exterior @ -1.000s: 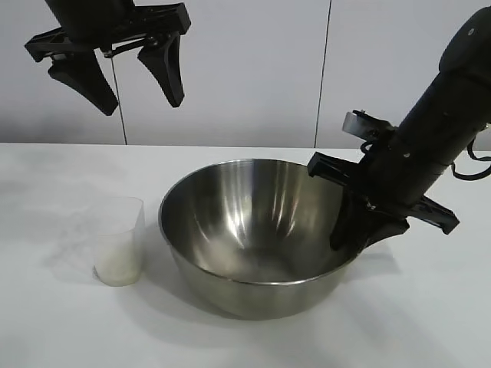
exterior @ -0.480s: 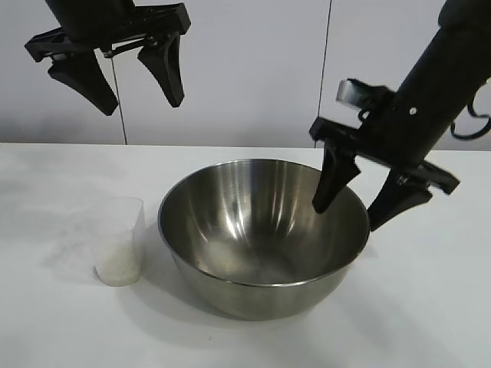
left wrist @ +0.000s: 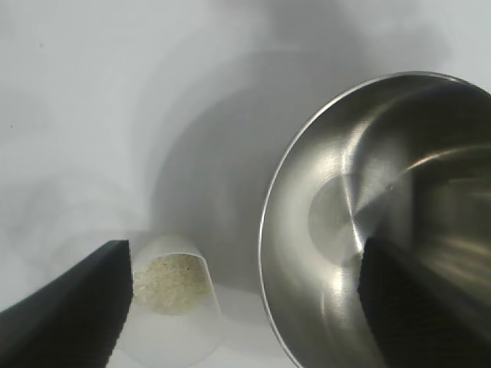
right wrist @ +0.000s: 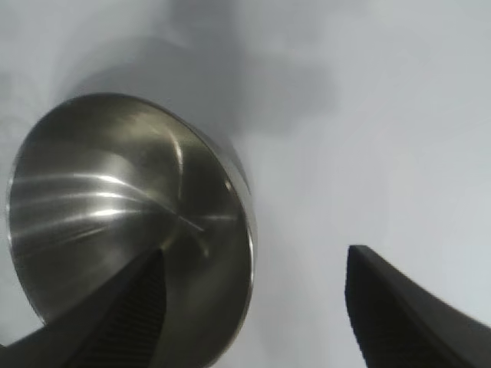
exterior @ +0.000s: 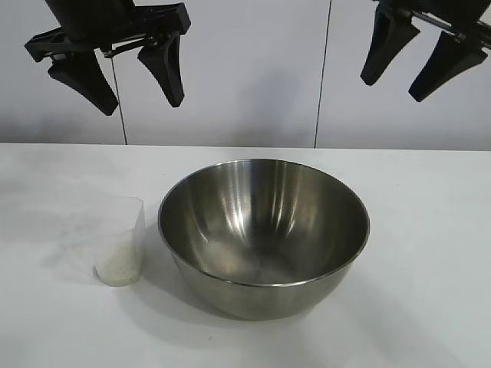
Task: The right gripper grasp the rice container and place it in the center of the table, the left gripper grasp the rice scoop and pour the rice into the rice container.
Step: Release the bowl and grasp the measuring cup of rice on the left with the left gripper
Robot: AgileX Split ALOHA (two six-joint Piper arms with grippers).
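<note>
Bowl (exterior: 263,234): steel, empty, set mid-desk (exterior: 430,291), first step judged done; right pincer (exterior: 418,57) high above, jaws apart, holding nothing; cup (exterior: 120,241) with rice (left wrist: 169,284) beside bowl, untouched; left pincer (exterior: 123,73) overhead, spread, empty; scooping and pouring remain.

We see bright, even light from above. The table (exterior: 430,230) carries soft grey shadows beside the bowl (exterior: 263,230) and cup (exterior: 119,241). Streaks of glare run across the bowl's steel. Wrist-view fingers (left wrist: 65,314) look blurred.
</note>
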